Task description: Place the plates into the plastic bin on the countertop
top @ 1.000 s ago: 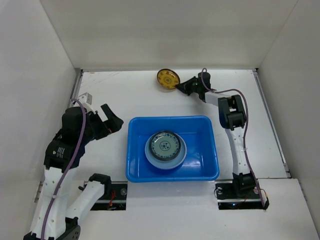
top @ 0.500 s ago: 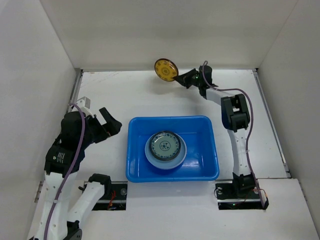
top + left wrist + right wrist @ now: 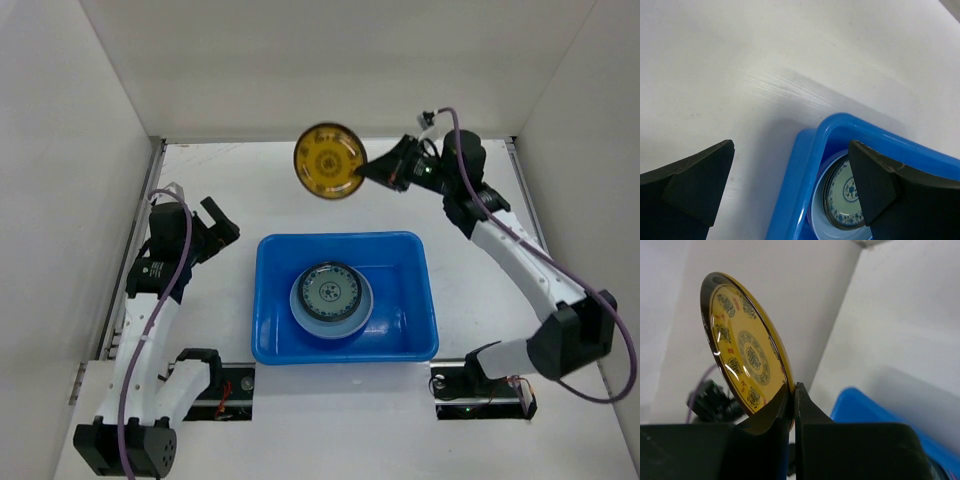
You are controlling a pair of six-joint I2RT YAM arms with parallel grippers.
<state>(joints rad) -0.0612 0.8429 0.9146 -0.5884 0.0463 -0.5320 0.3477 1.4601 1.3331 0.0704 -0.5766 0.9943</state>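
- Blue bin [image 3: 343,238] sits on the white countertop [image 3: 240,185], near the arm bases.
- Inside the bin, left of its centre: a teal-and-white plate [image 3: 331,295] lies flat on a light-blue plate [image 3: 363,311].
- Left gripper [image 3: 224,221] is just off the bin's far-left corner, above the countertop. Its fingers [image 3: 695,185] are spread wide with nothing between them, and its wrist view looks down on that corner.
- Right gripper [image 3: 372,172] is past the bin's far rim, raised off the countertop.
- Its fingers [image 3: 807,415] are pinched almost together on the lower rim of the yellow plate [image 3: 330,160].
- The yellow plate is in the air beyond the bin's far rim, standing on edge with its patterned face tilted toward the top camera, not in the bin.
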